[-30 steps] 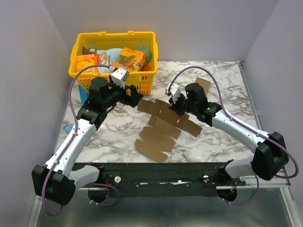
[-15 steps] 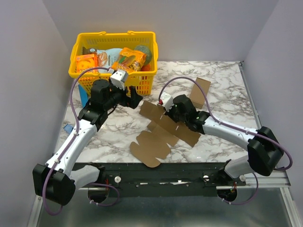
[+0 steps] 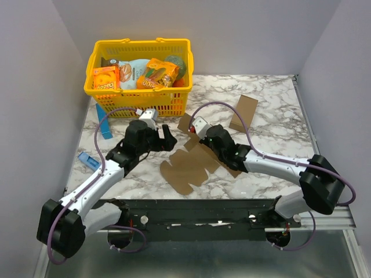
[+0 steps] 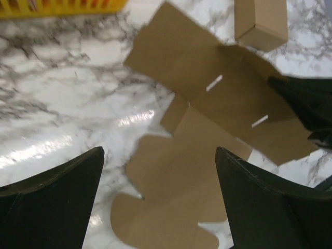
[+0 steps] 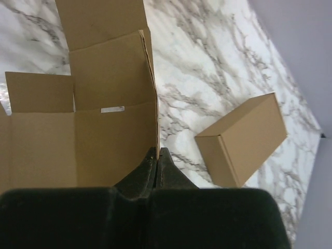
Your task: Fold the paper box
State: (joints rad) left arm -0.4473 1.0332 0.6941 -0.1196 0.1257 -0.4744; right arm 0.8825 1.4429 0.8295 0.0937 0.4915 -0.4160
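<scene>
**Paper box: unfolded sheet, pinched at one edge**

Your right gripper [image 5: 156, 151] was closed tight on an edge of the paper box [image 3: 194, 163], and the panel beside its fingers stood lifted. Your left gripper [image 4: 158, 153] was spread wide and held nothing, hanging above the sheet's left side. The paper box lay mostly flat, flaps splayed, at the middle of the desk [image 3: 272, 92] between both arms. A longer brown carton [image 3: 243, 113] lay apart, behind the right arm. A yellow basket [image 3: 139, 45] holding orange snack boxes [image 3: 105, 77] stood at the far left.
</scene>
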